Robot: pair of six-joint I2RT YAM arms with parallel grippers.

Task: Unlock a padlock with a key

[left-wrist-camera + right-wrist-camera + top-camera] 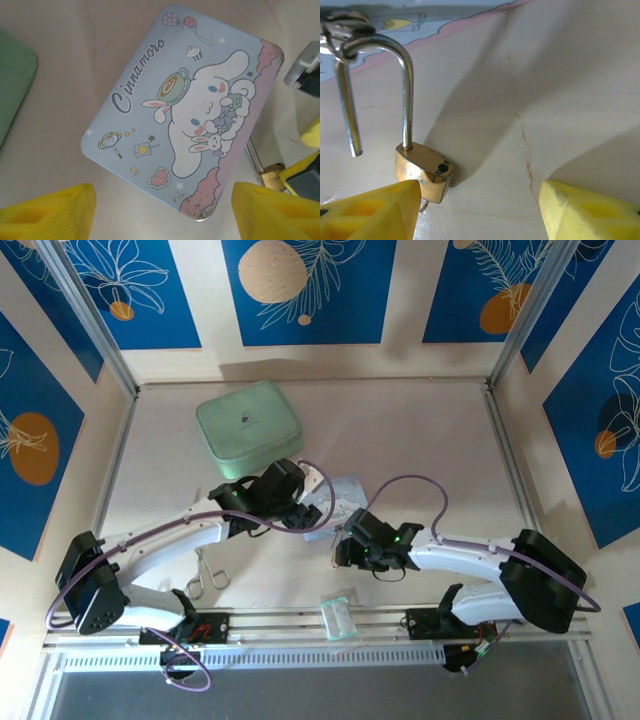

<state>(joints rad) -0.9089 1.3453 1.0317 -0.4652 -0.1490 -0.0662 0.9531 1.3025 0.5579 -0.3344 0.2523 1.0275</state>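
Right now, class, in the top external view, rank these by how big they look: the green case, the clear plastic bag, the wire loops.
1. green case: clearly the largest.
2. clear plastic bag and wire loops: both small and about alike, so I won't rank one above the other.

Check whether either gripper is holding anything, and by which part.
Nothing is held. The left gripper hangs open over the blue box; the right gripper is open, with the padlock lying loose beside it.
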